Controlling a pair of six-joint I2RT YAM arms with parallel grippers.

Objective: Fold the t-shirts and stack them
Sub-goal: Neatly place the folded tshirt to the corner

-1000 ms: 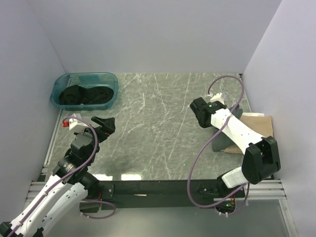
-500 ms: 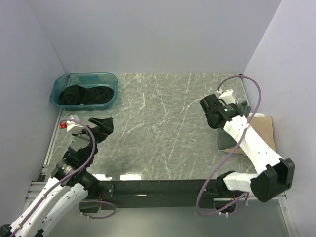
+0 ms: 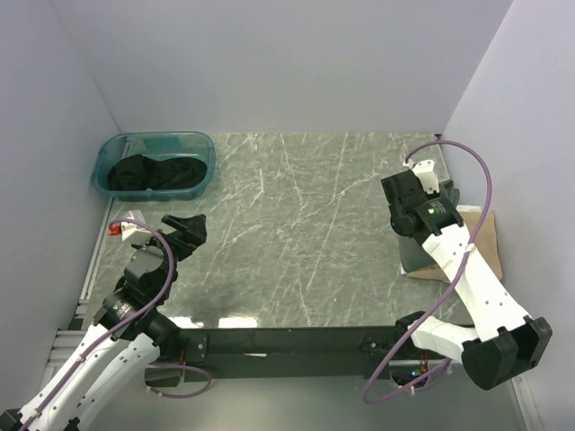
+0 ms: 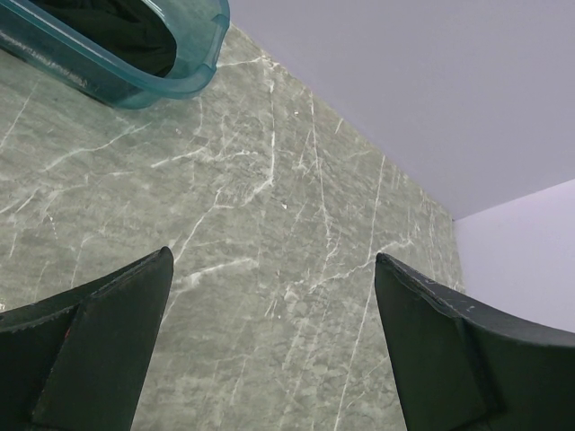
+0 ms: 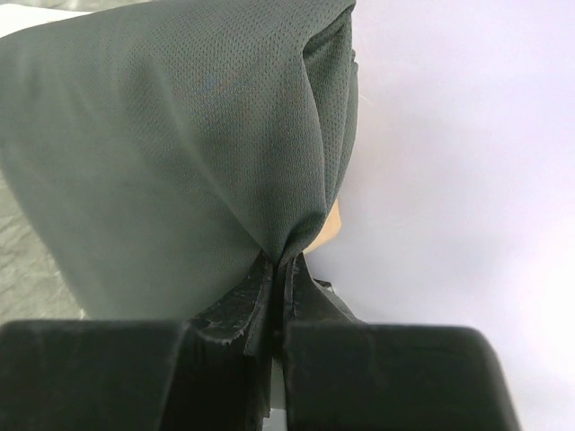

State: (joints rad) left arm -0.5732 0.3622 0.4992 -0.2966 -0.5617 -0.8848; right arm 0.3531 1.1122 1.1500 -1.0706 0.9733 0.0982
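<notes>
The marbled worktop (image 3: 296, 224) spreads under both arms. A tub (image 3: 158, 136) of black shirts (image 3: 157, 176) sits ahead and to the left of the left claw (image 4: 274, 262), which gapes wide over bare stone. The grey shirt (image 5: 180, 135) is fine-meshed, soft and probably light, so it should drape and slip. It is best taken by a pinched fold. The right claw (image 5: 277, 269) is clamped on such a fold, with a tan cardboard sheet (image 5: 333, 226) peeking just beyond.

No readable text, label or number shows anywhere.

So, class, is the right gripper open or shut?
Shut: the right gripper pinches a gathered fold of the dark grey t-shirt, no gap visible.
</notes>
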